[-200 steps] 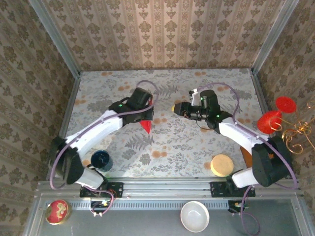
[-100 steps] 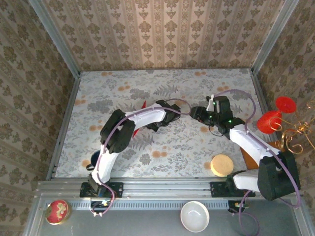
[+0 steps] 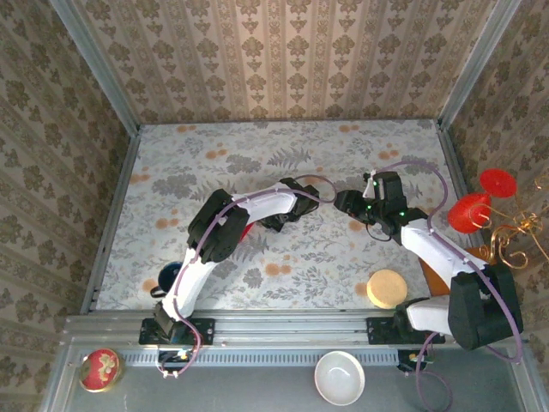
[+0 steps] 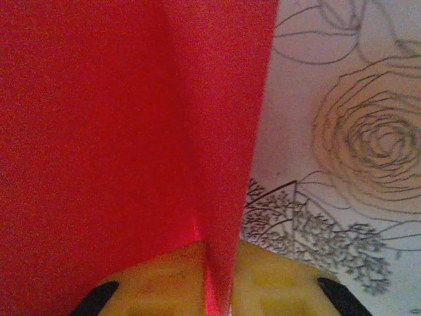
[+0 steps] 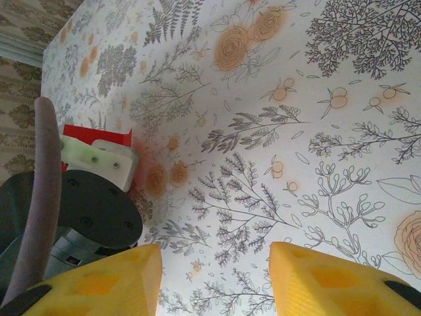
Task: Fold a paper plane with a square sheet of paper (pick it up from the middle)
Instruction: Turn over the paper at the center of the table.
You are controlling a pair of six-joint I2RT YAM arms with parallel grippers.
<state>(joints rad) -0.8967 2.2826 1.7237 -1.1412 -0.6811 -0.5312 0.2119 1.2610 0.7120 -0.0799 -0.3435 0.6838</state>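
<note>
Between the pads (image 4: 164, 280) of the left tool (image 4: 212, 280) sits the creased red paper (image 4: 99, 131).

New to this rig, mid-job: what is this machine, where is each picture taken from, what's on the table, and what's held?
Two robot arms are bolted at the table's near edge. The overhead picture looks down on both: the left arm reaches toward the centre, the right arm faces it. The other two come from a camera on each wrist. The left wrist picture shows the red paper, creased, pinched between that arm's yellow jaws. The right wrist picture shows its jaws apart, empty, above the flowered tablecloth. Also on the table: a dark cup and a tan disc.
</note>
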